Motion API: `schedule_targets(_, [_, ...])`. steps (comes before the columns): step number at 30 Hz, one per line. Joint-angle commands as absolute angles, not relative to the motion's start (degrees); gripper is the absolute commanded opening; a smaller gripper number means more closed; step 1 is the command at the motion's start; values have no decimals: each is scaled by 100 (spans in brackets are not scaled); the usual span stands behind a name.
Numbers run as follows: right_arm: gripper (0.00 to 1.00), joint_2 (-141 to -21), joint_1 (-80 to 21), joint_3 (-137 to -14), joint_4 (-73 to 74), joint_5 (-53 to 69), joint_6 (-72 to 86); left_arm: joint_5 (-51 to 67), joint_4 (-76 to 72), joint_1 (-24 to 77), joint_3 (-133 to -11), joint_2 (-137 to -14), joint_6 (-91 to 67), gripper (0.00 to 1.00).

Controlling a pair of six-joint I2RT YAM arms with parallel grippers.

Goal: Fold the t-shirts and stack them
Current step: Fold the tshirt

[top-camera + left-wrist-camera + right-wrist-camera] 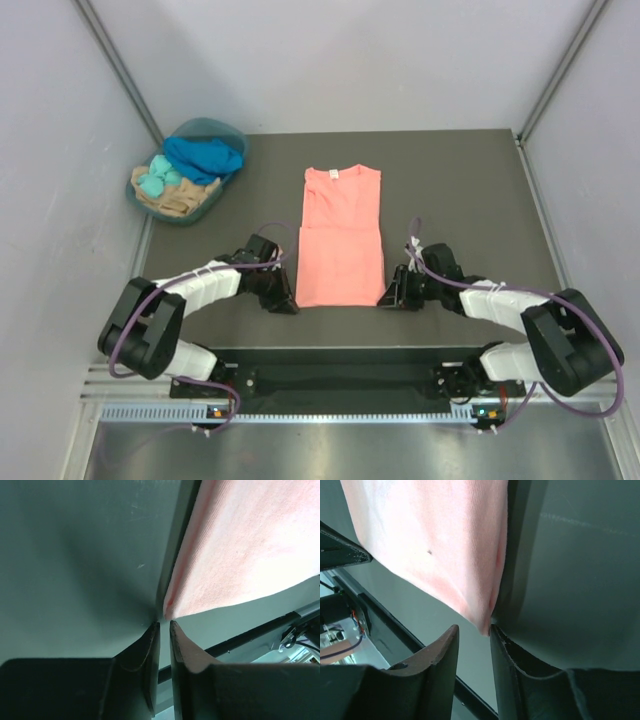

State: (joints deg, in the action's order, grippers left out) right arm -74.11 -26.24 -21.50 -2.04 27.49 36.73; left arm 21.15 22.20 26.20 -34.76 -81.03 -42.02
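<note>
The salmon-pink t-shirt [340,235], folded to a narrow strip, lies flat at the centre of the tabletop [470,190]. Left tool [164,625] — fingers slightly apart, empty, tips just short of the shirt's lower-left corner. Right tool [474,629] — fingers apart, unclamped, at the lower-right corner. The blue t-shirt [205,155], turquoise t-shirt [155,180] and tan t-shirt [180,202] sit in the basket [205,123], upper left.

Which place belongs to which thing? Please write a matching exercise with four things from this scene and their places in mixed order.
Things:
1. salmon-pink t-shirt
2. blue t-shirt
3. left gripper
4. right gripper

Places:
A. in the basket
B. at the salmon-pink t-shirt's near right corner
C. lying flat in the middle of the table
D. at the salmon-pink t-shirt's near left corner

Pairs: 1-C, 2-A, 3-D, 4-B
</note>
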Motion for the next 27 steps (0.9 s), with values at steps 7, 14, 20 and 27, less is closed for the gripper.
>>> schedule_targets(7, [33,-7647,-2725,-1837,114,2303,3551,1206,2346,2646,-3366,-7868,-4245,38])
schedule_targets(14, [32,-7638,-2725,-1863,132,2276,3533,1037,2022,2575,-3313,-7778,-4412,38])
schedule_targets(20, [31,-7559,-2733,-1854,176,2268,3533,1301,1767,2566,-3243,-8060,-4438,33])
schedule_targets(27, [31,-7532,-2725,-1811,185,2224,3533,1529,1547,2575,-3111,-8331,-4509,27])
